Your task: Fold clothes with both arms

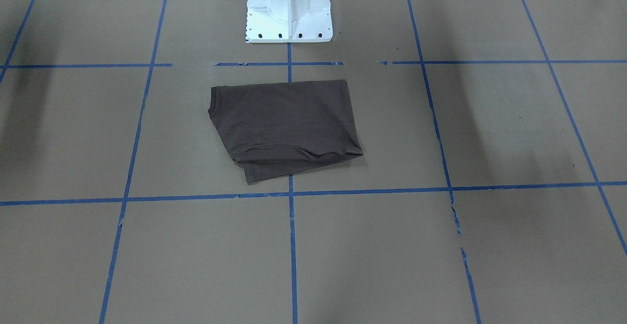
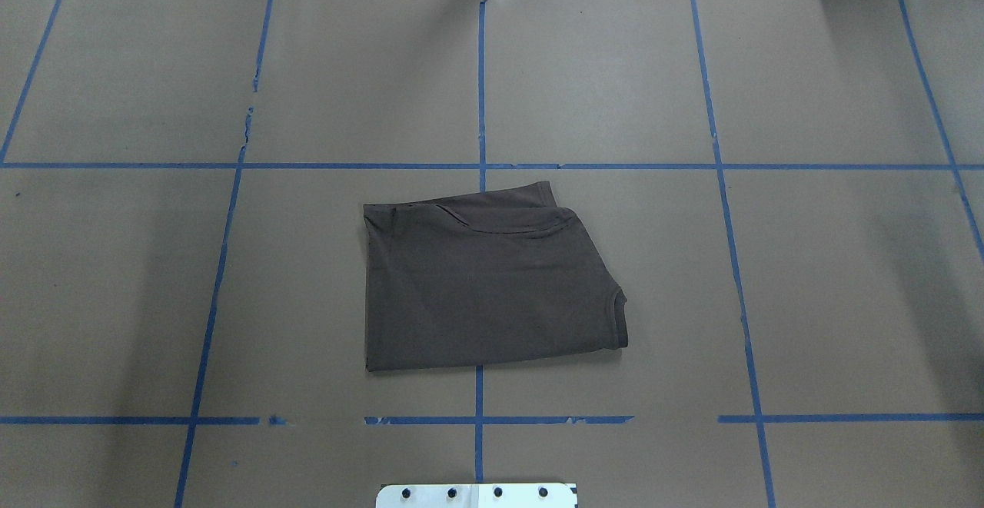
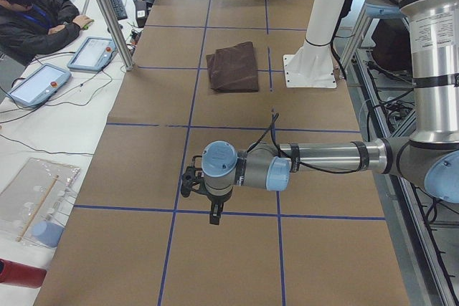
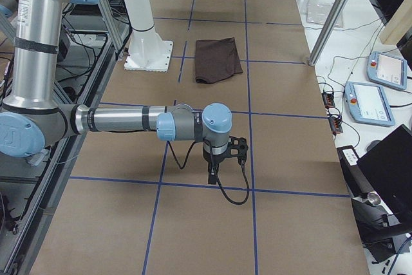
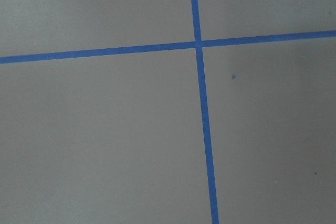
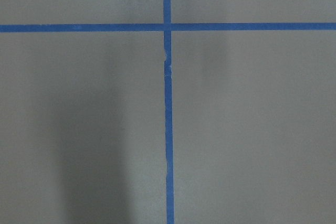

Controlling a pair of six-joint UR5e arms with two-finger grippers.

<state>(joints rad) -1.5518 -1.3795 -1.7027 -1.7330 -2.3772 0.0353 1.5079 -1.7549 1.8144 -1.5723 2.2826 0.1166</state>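
1 dark brown T-shirt point(image 2: 484, 285) lies folded on the tabletop point(image 2: 846, 300), midway between its left and right ends and near the robot-side edge, just in front of the white pedestal base point(image 1: 289, 8). It straddles the central line of blue tape point(image 2: 481, 93). The folded shape is a rough 4-sided slab, a little longer across the table than deep, so its long axis runs left to right. The ribbed collar point(image 2: 619, 316) sits at the corner nearest the robot and points to the robot's right. The left side is a straight fold. At the far edge a lower layer point(image 2: 538, 194) pokes out from under the top layer, with soft wrinkles there. The cloth is matte knit and the top layer lies smooth.

The tabletop is covered in brown paper, marked into squares by the tape.

2 silver-grey tubular arms with light blue joint caps reach out low and level, well apart from the shirt. The left arm point(image 3: 323, 157) holds its black left gripper point(image 3: 214, 217) pointing down over the tabletop's left end. The right arm point(image 4: 122, 120) does the same with the right gripper point(image 4: 213, 176) over the right end. I cannot tell whether either gripper's fingers are apart or together. Each wrist view shows only paper and 1 tape crossing.
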